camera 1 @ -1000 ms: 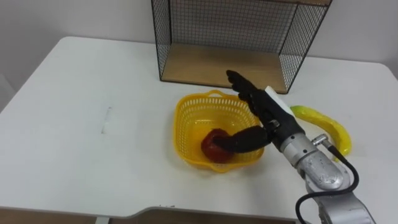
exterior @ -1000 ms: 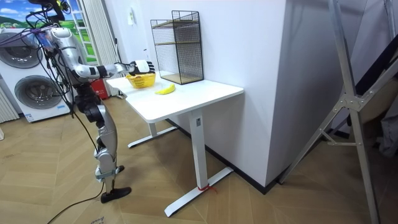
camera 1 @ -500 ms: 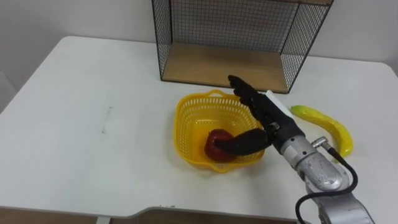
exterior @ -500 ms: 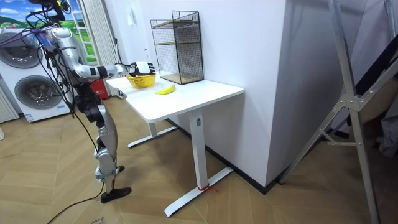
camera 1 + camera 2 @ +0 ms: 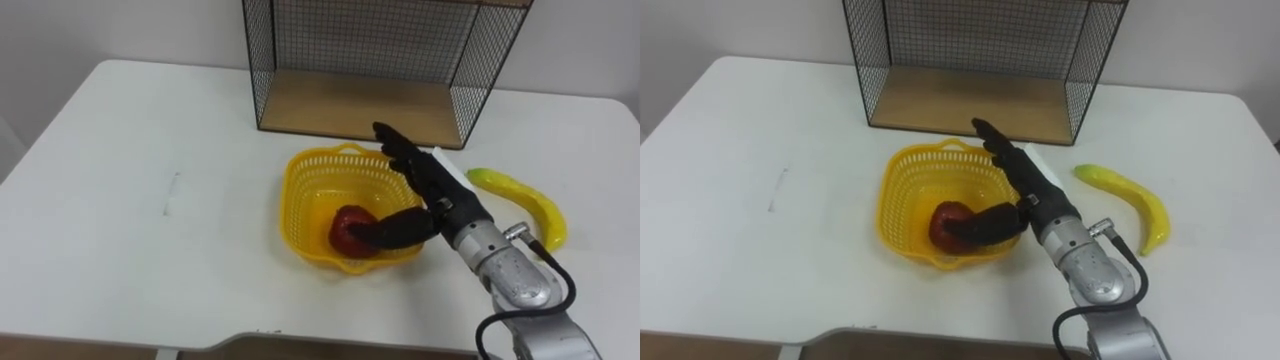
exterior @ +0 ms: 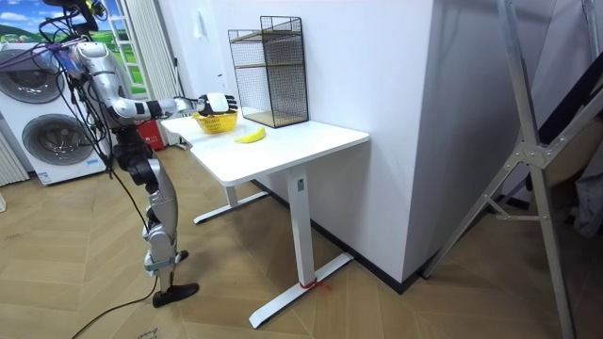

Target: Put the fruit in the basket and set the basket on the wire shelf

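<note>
A white worktop (image 5: 150, 200) seen from above. A yellow basket (image 5: 292, 200) stands near its middle, just in front of a black wire shelf (image 5: 360, 100) with a wooden floor. A red fruit (image 5: 350, 225) lies inside the basket. The right robot hand (image 5: 432, 192) reaches over the basket's right rim, fingers straight and released, thumb stretched toward the red fruit and possibly touching it. A banana (image 5: 520, 200) lies on the worktop to the right, apart from the basket

both eye views look steeply down, close above the desk (image 5: 120, 200) and basket (image 5: 305, 210); the room view stands well off, sharing both.
</note>
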### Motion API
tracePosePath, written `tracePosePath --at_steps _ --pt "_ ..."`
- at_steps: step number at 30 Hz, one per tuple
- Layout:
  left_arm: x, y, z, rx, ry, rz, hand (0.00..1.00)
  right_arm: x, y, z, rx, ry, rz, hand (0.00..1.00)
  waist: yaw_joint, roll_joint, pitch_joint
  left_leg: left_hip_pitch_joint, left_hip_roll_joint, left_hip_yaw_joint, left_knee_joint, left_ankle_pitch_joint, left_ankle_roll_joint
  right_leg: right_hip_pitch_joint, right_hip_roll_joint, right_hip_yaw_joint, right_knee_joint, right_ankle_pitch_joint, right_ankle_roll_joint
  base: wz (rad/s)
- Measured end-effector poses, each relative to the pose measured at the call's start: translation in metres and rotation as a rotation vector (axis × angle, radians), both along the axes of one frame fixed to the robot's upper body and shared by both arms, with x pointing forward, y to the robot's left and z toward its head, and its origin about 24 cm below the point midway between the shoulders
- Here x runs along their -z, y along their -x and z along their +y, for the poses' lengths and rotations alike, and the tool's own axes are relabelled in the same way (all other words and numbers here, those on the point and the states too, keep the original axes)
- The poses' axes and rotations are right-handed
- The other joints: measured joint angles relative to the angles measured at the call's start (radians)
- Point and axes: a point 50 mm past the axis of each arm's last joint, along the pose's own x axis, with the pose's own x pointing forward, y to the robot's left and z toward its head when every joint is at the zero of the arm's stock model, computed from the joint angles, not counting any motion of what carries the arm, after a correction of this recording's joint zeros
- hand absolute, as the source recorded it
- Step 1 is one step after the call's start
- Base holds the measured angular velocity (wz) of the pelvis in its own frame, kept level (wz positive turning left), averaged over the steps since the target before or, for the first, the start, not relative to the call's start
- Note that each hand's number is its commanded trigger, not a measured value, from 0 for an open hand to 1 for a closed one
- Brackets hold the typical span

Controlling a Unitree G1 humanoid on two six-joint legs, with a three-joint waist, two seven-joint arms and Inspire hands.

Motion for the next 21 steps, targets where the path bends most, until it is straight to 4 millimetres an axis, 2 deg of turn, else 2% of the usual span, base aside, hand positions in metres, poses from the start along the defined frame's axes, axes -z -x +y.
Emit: tracePosePath --at_steps 4,11,16,21 --pt "0.000 0.006 0.001 -0.004 -0.011 -0.002 0.00 -0.010 -0.003 -0.012 0.086 -0.057 -0.053 0.00 -0.010 -0.002 -0.0011 0.008 -0.001 0.001 0.000 0.000 0.000 0.005 0.000 0.000 0.000 0.000 0.000 0.00" --pt "0.001 0.020 0.000 -0.012 -0.009 0.026 0.00 -0.026 -0.004 -0.045 0.266 -0.229 -0.134 0.00 -0.027 0.004 0.0025 0.018 -0.001 0.002 -0.003 0.000 0.000 0.006 0.000 0.001 0.000 0.000 0.000 -0.01" --pt "0.001 0.026 0.000 -0.023 -0.007 0.039 0.00 -0.027 -0.004 -0.052 0.331 -0.277 -0.148 0.00 -0.044 0.004 0.0012 0.007 -0.001 0.002 -0.001 0.000 0.000 0.005 0.000 0.001 -0.002 0.000 0.000 0.00" --pt "0.001 0.028 0.001 -0.027 -0.005 0.045 0.00 -0.022 -0.002 -0.062 0.413 -0.332 -0.133 0.00 -0.044 -0.003 -0.0023 0.003 -0.001 0.001 0.001 0.000 0.000 0.004 0.000 0.001 -0.002 0.000 0.000 0.00"
